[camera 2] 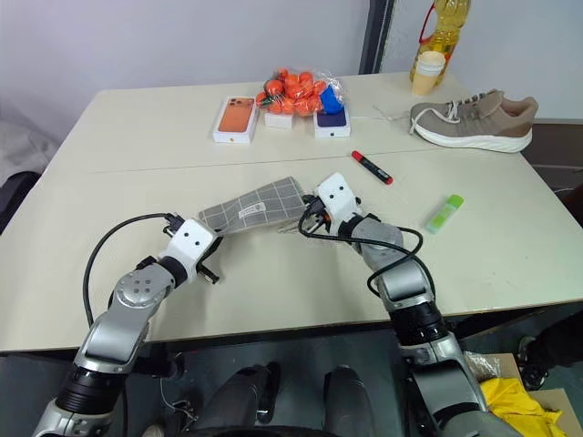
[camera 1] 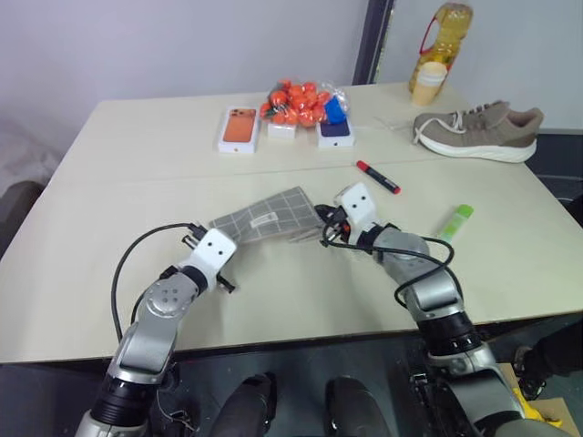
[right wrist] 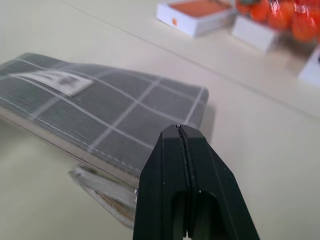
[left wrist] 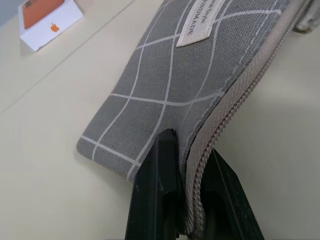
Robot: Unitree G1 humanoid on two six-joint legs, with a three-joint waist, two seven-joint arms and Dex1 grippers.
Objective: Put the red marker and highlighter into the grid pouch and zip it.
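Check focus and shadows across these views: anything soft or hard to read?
Left wrist view: grid pouch weave and zipper teeth crisp, label partly cut off at the frame edge. Right wrist view: pouch label blurred, the orange bag behind soft, the right claw sharp. Head views: even lighting, soft shadows, red marker and highlighter clear.

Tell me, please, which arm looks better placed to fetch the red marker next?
Probably the right. The right gripper sits at the grid pouch's end nearer the red marker, its fingers shut with no visible grip. The left gripper is clamped on the pouch's far end and steadies it.
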